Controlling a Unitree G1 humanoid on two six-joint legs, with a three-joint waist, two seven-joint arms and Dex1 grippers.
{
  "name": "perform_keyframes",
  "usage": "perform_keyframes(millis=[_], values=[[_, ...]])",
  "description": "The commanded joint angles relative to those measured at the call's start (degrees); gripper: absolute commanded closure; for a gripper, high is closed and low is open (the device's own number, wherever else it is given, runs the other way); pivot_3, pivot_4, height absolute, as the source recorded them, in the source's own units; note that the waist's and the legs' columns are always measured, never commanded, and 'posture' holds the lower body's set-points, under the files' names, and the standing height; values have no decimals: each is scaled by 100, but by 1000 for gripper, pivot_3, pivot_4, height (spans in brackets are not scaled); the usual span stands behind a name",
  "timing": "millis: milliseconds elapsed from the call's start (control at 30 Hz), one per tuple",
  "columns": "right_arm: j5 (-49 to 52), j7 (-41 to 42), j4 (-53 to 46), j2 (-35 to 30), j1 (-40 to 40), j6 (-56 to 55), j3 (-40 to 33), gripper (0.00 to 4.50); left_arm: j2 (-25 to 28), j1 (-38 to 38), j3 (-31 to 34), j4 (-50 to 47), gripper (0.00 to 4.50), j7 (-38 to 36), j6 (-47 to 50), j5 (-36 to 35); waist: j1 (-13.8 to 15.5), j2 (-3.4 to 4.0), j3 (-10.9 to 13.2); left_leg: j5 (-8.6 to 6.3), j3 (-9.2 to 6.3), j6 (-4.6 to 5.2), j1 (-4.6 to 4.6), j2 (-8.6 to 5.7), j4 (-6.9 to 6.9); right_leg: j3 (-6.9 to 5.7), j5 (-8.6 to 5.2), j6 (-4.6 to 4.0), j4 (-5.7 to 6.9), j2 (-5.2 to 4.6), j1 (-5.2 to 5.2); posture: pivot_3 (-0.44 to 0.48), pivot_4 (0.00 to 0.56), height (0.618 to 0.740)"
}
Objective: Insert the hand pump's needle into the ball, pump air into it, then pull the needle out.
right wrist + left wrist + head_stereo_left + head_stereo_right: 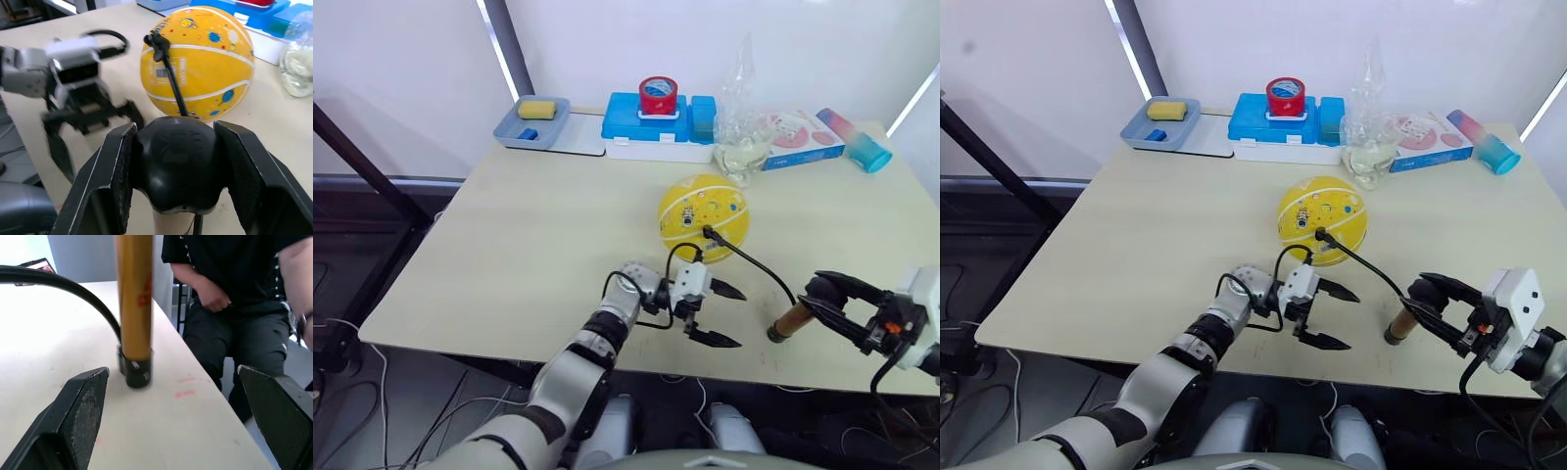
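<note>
Yellow ball (703, 216) with white seams and small printed marks, resting near the middle of a pale table (529, 255). Thin black hose (759, 264) plugged into the ball's front by a small black fitting (the needle (709, 233) itself too small to make out), trailing toward the right front edge. Bronze-gold hand pump (792, 319) at the hose's other end, tilted with its black base on the tabletop. Right gripper (829, 300) clamped around the pump's black top cap (177, 166), one finger on each side. Left gripper (720, 315) spread wide and holding nothing, just in front of the ball, pointing toward the pump. Seated person in dark clothing (234, 303) beyond the table edge, seen in the left wrist view. Along the far edge: blue box (658, 122) with a red tape roll (658, 95) on top, and a grey tray (534, 123).
</note>
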Motion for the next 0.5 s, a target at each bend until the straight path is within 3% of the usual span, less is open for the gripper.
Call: perform_keyframes(millis=[33,267,500], values=[[-136,109,160,-169,-185,-122,-306,2485,410,255,177,-1107,0,-370,657,-614,-9,2,1,0,1,0,0,0,0,-1,0,0,-2,-1,0,0,150,737],[-508,400,470,-433,-367,-328,-473,2485,1563,967,226,-2940,0,-446,1672,-1340,-13,11,2,0,12,-1,5,-2,-2,-1,0,0,-4,-10,-2,0,150,737],[-1166,908,782,-895,-522,-828,-379,2485,2683,1385,509,-4153,0,-444,2393,-2053,-1,13,4,0,39,-1,16,-4,-14,-5,0,-1,3,-21,-22,0,150,737]])
